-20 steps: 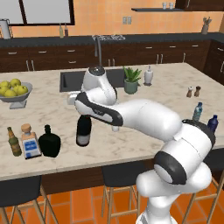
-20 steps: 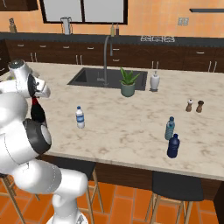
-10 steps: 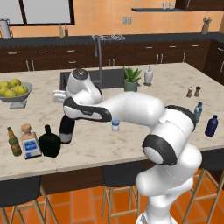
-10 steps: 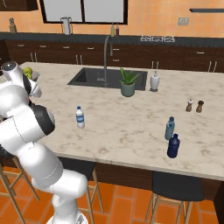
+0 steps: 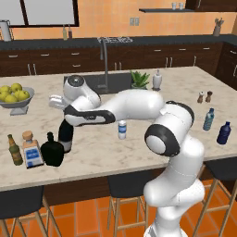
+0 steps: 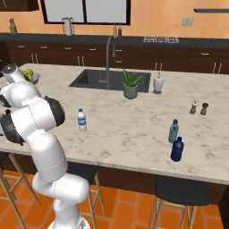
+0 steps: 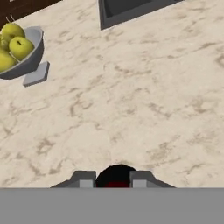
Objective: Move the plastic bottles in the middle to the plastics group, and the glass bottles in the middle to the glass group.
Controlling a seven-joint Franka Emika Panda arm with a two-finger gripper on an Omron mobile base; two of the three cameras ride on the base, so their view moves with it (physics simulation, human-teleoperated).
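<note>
The white arm is reaching across to the left end of the marble counter (image 5: 139,152), w/ the two-finger gripper (image 7: 113,179) sitting over the tall dark wine bottle (image 5: 65,135); in the hand view the fingers are flanking the bottle's dark top w/ a hint of red, so it looks clamped on the neck, tho actual contact is hard to confirm. The bottle is standing upright near the front edge, just beside the squat round-bodied black bottle (image 5: 52,150), which is next to the square clear bottle w/ blue label and cork (image 5: 31,150) and the small brown-green beer-type bottle (image 5: 15,150) at the front-left corner. So the step in hand is prob. delivering the wine bottle to the glass group; the squat black one seems already placed. Next move, as I judge it: let go, lift straight up so the tall bottle isn't tipped into its neighbour. Then the small clear water bottle w/ blue cap (image 6: 82,120) is waiting mid-counter, well apart from the slim teal bottle (image 6: 173,131) and the stubby dark blue bottle (image 6: 177,149) near the front-right edge; that one needs a long carry across. A grey bowl of green apples (image 7: 27,59) is sitting toward the back-left, clear of the work.
</note>
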